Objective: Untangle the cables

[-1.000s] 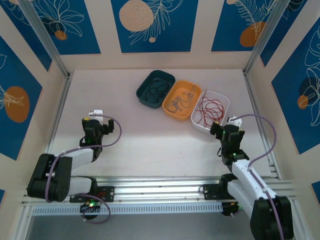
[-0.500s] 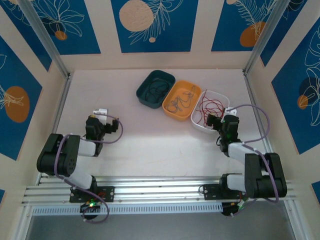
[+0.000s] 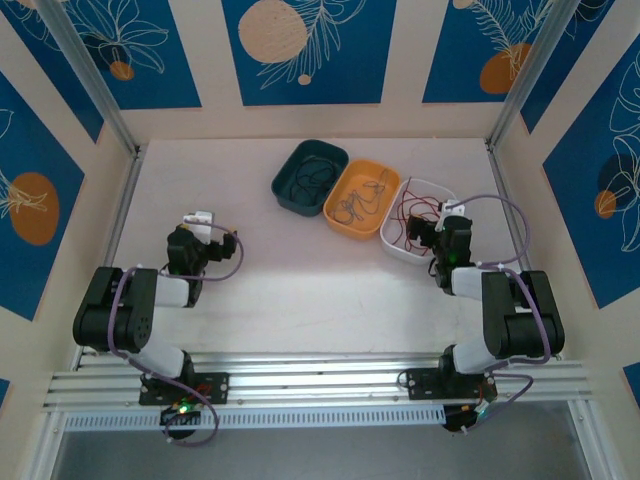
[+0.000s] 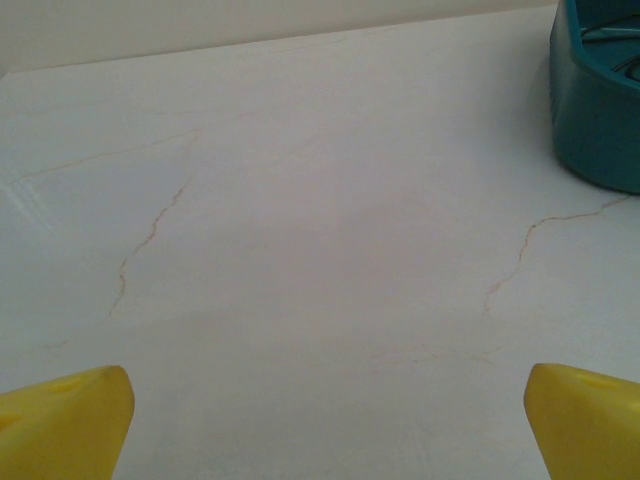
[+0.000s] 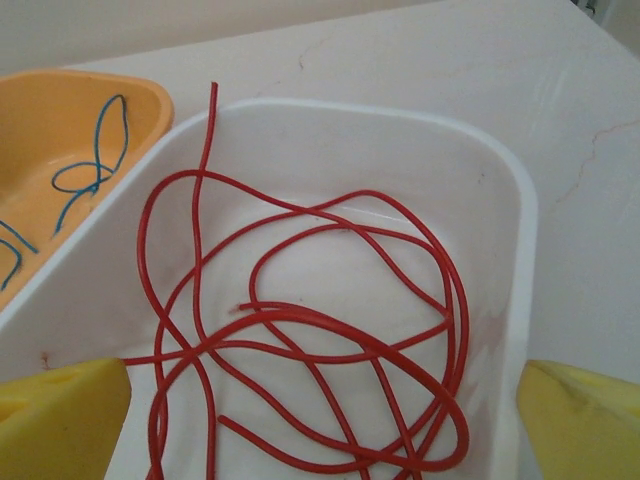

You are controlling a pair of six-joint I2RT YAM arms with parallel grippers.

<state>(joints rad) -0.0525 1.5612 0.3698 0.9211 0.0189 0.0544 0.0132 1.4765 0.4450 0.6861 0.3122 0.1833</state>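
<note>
Looping loosely, the thin red cable [image 5: 310, 340] lies in the white plastic tray [image 5: 520, 260], directly under the right tool [image 5: 320, 425], whose jaws are wide apart and empty. A grey-blue cable [image 5: 85, 170] sits in the orange tray [image 5: 60, 90] alongside. The left tool [image 4: 325, 425], also spread, hovers over bare counter [image 4: 300, 200]. The right arm's nearer.

- Glossy red cable [image 5: 300, 318] loops over the plain white plastic tray [image 5: 500, 230].
- Thin grey-blue cable [image 5: 88, 170] shows against the warm orange plastic tray [image 5: 30, 110].
- Black cable [image 3: 312, 175] lies in the dark teal plastic tray [image 4: 590, 110].
- White table [image 4: 300, 250] is marked with faint tan hairline veins.
- Left fingers [image 4: 60, 425] and right fingers [image 5: 60, 420] are bright yellow.
- Blue wall panels [image 3: 300, 50], framed in cream, bear white line-drawn leaves with peach and orange discs.
- Robot arms [image 3: 125, 320] are black and white.
</note>
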